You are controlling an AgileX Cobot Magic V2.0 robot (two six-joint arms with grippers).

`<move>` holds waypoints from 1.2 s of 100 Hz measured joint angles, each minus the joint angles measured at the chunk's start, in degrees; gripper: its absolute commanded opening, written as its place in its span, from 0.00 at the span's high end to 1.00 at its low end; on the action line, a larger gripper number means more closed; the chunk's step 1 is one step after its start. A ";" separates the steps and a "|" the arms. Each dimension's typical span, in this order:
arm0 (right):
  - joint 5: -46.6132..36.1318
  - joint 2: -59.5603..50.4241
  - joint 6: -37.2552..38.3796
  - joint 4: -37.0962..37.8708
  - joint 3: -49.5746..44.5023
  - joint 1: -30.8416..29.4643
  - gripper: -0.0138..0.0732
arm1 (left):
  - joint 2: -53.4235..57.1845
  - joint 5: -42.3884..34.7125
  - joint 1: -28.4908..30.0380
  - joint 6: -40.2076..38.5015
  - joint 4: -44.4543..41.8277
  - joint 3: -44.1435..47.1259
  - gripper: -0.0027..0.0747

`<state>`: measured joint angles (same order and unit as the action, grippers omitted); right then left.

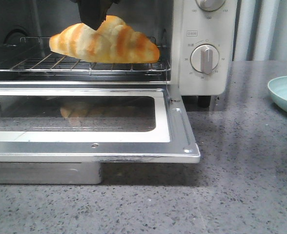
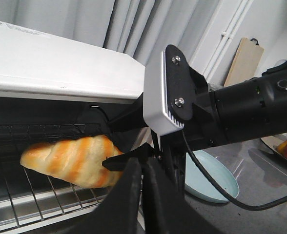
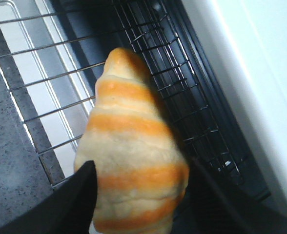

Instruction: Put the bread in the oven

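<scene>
The bread (image 1: 104,43), a glossy crescent roll with orange and cream bands, sits inside the mouth of the oven (image 1: 204,46), its underside at or just above the wire rack (image 1: 85,64); contact cannot be confirmed from the front view. The right tool (image 3: 136,195) is clenched on the bread, one dark finger on each flank of the thick middle section, as the right wrist view shows. From the front, the same fingers come down from above onto the top of the roll.

Handling judgement: the roll looks light and somewhat yielding, with a smooth, shiny crust that could slip under a weak pinch. The thick centre, where it is now held, is the sound place to grip; the tapered ends offer little purchase and would let it swing.

The left tool (image 2: 142,195) stands outside the oven with its two fingers pressed together and nothing between them. The right arm crosses in front of the left wrist camera.

The drop-down door (image 1: 92,122) lies open and flat, a faint reflection of the roll in its glass. A pale blue plate (image 1: 286,95) rests on the grey speckled surface (image 1: 241,185) to the right, well apart from the oven.

Hidden or unclear: the oven's top and left side are cut off, the upper dial is cropped, and the rear of the cavity is dark.
</scene>
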<state>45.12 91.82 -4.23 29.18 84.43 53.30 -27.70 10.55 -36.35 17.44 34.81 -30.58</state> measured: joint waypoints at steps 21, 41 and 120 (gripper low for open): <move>0.00 0.00 0.10 0.00 0.00 0.00 0.40 | 0.00 0.67 0.00 0.00 -1.56 0.00 0.99; 0.36 -0.54 0.10 -0.37 0.00 0.30 0.40 | 0.46 2.57 0.00 0.00 -4.27 0.00 0.99; 6.26 -5.33 0.51 -2.68 0.00 8.69 0.40 | 13.39 1.61 7.57 0.00 -10.95 6.93 0.99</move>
<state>51.38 86.50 -3.72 26.50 84.43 61.99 -14.31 12.16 -28.78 17.44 23.86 -23.65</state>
